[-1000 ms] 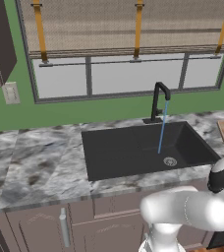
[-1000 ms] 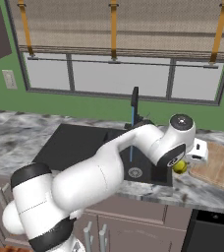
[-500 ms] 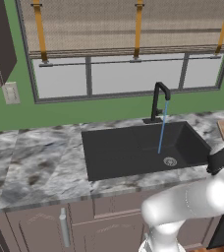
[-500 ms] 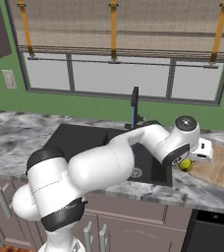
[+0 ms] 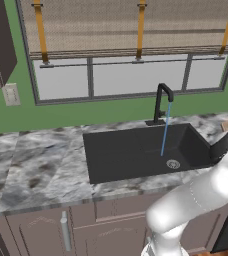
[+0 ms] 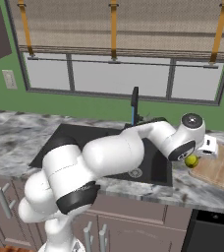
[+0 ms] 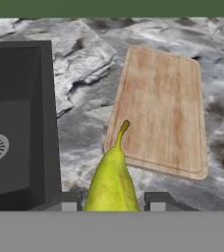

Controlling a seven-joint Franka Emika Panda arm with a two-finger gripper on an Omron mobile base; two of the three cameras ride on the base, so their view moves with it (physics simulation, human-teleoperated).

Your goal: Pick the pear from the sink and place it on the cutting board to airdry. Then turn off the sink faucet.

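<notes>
**A:** Hand view first: the pincer (image 7: 111,201) has its two dark tips clamped on either side of the pear (image 7: 112,182), stem pointing up, and the fruit hangs over grey marbled counter (image 7: 79,133) right at the near edge of the cutting board (image 7: 158,113)

**B:** From the right base view the pear (image 6: 191,160) sits just under the white hand, above the strip of counter between the sink (image 6: 84,142) and the board (image 6: 221,165). I can't make out the finger tips from here, the wrist covers them

**A:** Surface next: grey marbled counter (image 5: 41,170) runs along a green wall, with a wide window and a tan blind with orange straps above it

**B:** What's cut off? In the left base view the hand is at the very right edge and the board barely shows, so I can't read the grip from there

**A:** And the basin: dark charcoal sink (image 5: 131,155) with a round silver drain (image 5: 172,163), while the black sink faucet (image 5: 161,102) sends a thin blue stream (image 5: 164,130) down beside that drain

**B:** On the right base view the big white arm hides much of the basin and part of the faucet (image 6: 134,104)
</notes>
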